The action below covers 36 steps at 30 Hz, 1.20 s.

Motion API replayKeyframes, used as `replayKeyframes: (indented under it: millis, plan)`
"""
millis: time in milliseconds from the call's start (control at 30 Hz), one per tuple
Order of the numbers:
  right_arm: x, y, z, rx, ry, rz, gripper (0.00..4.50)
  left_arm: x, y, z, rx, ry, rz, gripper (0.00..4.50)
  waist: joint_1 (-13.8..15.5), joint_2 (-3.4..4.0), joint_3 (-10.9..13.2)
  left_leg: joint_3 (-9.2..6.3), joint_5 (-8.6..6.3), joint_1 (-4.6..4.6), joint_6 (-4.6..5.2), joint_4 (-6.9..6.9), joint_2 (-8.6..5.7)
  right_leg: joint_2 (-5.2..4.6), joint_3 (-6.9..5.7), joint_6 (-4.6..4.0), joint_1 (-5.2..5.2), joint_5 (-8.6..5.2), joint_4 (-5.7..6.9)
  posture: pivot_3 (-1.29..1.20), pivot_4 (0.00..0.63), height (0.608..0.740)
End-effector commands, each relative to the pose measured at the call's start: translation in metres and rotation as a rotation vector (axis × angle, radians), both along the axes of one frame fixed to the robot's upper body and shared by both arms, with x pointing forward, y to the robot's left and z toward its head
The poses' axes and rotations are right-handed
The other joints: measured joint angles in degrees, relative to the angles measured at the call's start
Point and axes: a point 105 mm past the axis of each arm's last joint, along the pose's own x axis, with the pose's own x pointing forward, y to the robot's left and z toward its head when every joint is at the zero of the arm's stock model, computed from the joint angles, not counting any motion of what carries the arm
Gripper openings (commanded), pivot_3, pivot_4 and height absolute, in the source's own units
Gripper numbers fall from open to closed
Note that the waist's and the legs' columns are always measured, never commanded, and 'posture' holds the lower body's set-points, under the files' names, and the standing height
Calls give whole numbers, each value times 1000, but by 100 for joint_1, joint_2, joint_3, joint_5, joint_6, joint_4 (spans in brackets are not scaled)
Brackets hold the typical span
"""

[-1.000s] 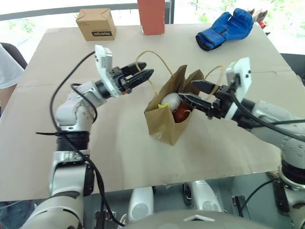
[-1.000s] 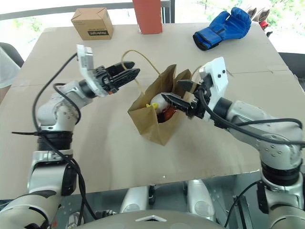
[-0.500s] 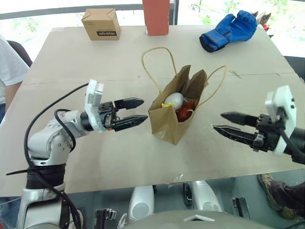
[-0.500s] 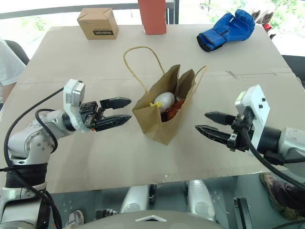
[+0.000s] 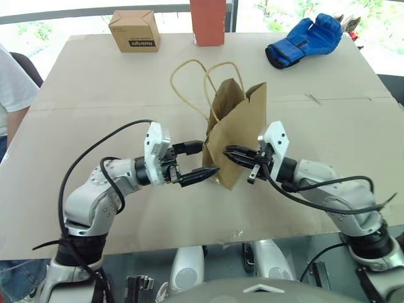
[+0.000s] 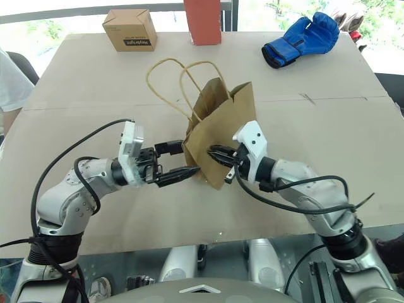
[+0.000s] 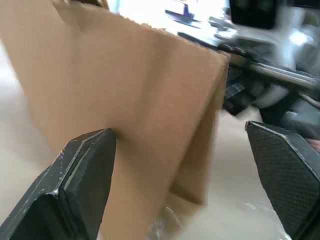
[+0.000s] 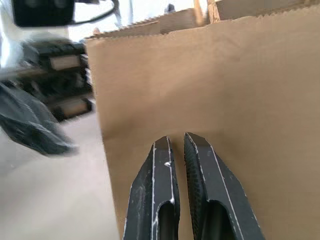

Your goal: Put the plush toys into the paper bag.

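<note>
The brown paper bag (image 5: 238, 129) stands upright in the middle of the table, its two loop handles (image 5: 192, 79) leaning to the left. The plush toys are hidden; the bag's mouth does not show its inside. My left gripper (image 5: 207, 159) is open at the bag's lower left corner, one finger (image 7: 85, 175) against its side wall (image 7: 135, 95). My right gripper (image 5: 228, 152) is shut, nothing between its fingers (image 8: 162, 180), and its tips rest against the bag's face (image 8: 225, 75) from the right.
At the table's far edge stand a small cardboard box (image 5: 134, 30) and a tall red-orange box (image 5: 207, 21). A blue boxing glove (image 5: 302, 39) lies at the far right. A person's white sleeve (image 5: 11, 88) shows at the left edge.
The right gripper swung in from the right to the bag and shut. The left gripper closed in on the bag's corner, staying open. The bag's mouth narrowed, hiding the toys seen inside before.
</note>
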Motion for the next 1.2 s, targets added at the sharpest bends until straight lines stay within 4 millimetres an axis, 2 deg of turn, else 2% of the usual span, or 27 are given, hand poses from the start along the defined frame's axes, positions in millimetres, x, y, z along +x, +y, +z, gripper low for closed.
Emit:
replayKeyframes:
  millis: [33,200,233,367,433,467,500,533,567,633,733,767,867,900,933,967,1100,1133,1200]
  plan:
    - [5,7,5,33,-33,23,161,6,-8,10,42,-137,89,4500,-8,0,0,0,0,4,0,0,0,0,0,-1,2,0,1,0,150,740]
    - [10,11,1,35,-41,32,161,13,-9,1,64,-131,209,4500,-17,1,0,0,0,8,0,2,2,3,0,-2,3,0,7,0,150,740]
    - [10,10,1,37,-42,30,0,13,-10,0,58,-123,216,3977,-17,1,-1,-1,0,8,0,2,2,3,0,-1,3,1,7,0,150,740]
    - [6,2,3,41,-51,20,0,16,-12,0,31,-132,252,2467,-10,1,0,-1,0,7,0,2,1,2,0,2,3,3,8,0,150,740]
    - [2,-2,5,44,-56,15,0,18,-12,0,25,-136,257,1526,-18,1,0,-3,0,7,0,2,1,3,-1,3,3,3,9,0,150,740]
    - [1,-4,7,46,-59,11,0,19,-12,0,25,-140,253,1125,-19,1,0,-2,0,8,0,2,1,3,-1,3,3,3,10,0,150,740]
    - [-2,-9,9,50,-61,-1,0,21,-12,2,12,-153,250,947,-17,1,0,-3,0,8,0,2,1,3,-1,3,3,3,11,0,150,740]
    - [-3,-12,10,53,-62,-9,0,23,-12,4,3,-163,248,332,-2,1,0,-3,0,7,0,2,1,3,-2,3,3,3,11,0,150,740]
    - [-6,-17,12,55,-69,-28,0,26,-12,8,-13,-177,243,66,3,0,-1,-3,0,6,0,3,0,2,-2,2,3,3,11,0,150,740]
    - [-15,-34,18,18,-148,-105,0,35,-8,16,-26,-216,180,66,49,0,-1,-3,0,6,0,6,0,2,-3,0,4,2,11,0,150,740]
    - [-33,-62,28,-24,-214,-157,0,43,5,26,-17,-244,-22,66,117,1,0,-5,0,5,0,9,-1,3,-8,-4,4,-1,11,0,150,740]
    - [-37,-71,29,-39,-216,-176,525,50,12,27,13,-261,-59,0,111,0,-1,-3,0,5,-1,10,-2,2,-7,-4,4,-2,11,0,150,740]
    - [-49,-101,23,-161,-231,-255,1590,70,27,26,106,-294,-146,0,115,0,-2,-3,0,6,-1,13,-2,3,-8,-4,5,-2,11,0,150,740]
    - [-53,-112,20,-206,-234,-282,2254,76,29,25,136,-304,-172,0,124,0,-2,-3,0,6,0,13,-2,2,-8,-4,6,-2,10,0,150,740]
    - [-57,-123,20,-230,-232,-312,2446,80,29,24,160,-308,-217,0,124,-1,-3,-4,0,6,0,13,-4,2,-9,-5,8,-2,8,0,150,740]
    - [-61,-131,21,-247,-232,-331,3029,82,29,23,176,-313,-251,0,123,-2,-3,-4,0,5,0,14,-4,2,-9,-4,11,-2,4,0,150,740]
    - [-71,-143,28,-291,-252,-338,4378,89,25,19,217,-362,-328,0,111,-3,-3,-4,0,1,1,16,-5,2,-8,-2,12,-1,2,0,150,740]
    - [-72,-144,30,-289,-254,-326,4450,92,23,19,224,-376,-331,0,97,-4,-3,-4,0,2,1,19,-5,3,-8,0,12,-1,2,0,150,740]
    - [-70,-141,31,-310,-266,-289,4500,95,21,16,264,-397,-338,707,82,-6,-2,-6,0,4,1,20,-3,5,-7,0,13,-1,5,0,150,740]
